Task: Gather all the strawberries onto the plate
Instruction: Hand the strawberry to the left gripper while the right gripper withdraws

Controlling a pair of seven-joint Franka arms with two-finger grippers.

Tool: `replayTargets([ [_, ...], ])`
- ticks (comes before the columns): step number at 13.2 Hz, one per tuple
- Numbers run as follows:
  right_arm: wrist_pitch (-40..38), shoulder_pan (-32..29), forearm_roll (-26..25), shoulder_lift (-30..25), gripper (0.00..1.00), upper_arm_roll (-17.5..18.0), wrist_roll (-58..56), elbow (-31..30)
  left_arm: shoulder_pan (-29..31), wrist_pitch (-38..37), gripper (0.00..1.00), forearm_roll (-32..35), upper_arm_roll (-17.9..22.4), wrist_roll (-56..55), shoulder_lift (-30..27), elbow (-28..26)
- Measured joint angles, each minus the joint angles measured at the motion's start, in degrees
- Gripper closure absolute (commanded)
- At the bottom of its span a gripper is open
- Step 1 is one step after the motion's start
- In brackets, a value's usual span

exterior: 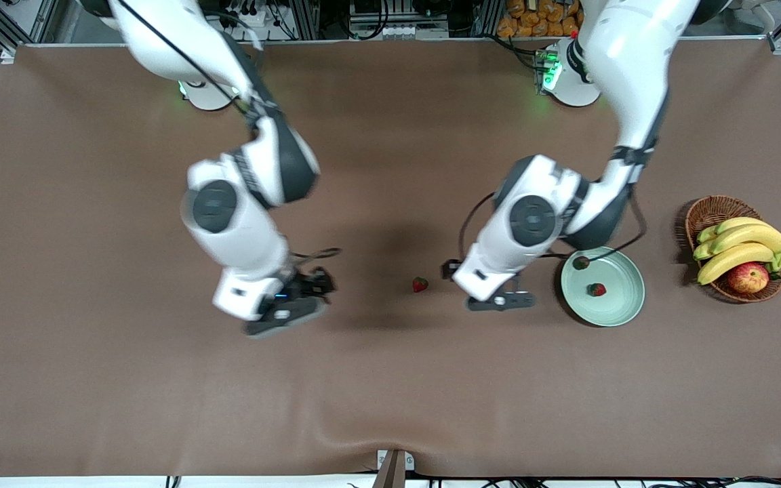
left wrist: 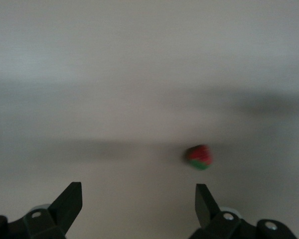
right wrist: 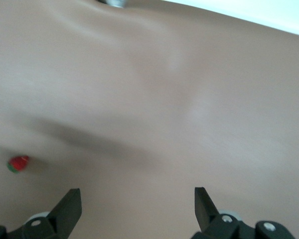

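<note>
The right gripper [exterior: 295, 305], lower left of centre, is spread empty. One strawberry [exterior: 419, 285] is left on the table at centre; two strawberries [exterior: 596, 290] are already on the plate [exterior: 624, 305]. The left gripper [exterior: 499, 298], between them, is spread empty.

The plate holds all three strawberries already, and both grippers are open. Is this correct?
Not quite. The plate holds two strawberries, one at its rim; the third lies on the table, as the front view shows. Both the left gripper and right gripper are open.
</note>
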Motion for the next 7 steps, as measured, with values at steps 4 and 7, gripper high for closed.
replayTargets([
  [4, -5.4, -11.2, 0.0, -9.5, 0.00, -0.1, -4.8, -7.8, -5.7, 10.1, 0.00, 0.1, 0.4, -2.7, 6.7, 0.5],
  [7, -6.7, -17.5, -1.0, -18.0, 0.00, 0.1, -7.1, -16.0, -6.3, 10.4, 0.08, 2.5, 0.5, -2.7, 9.1, 0.8],
])
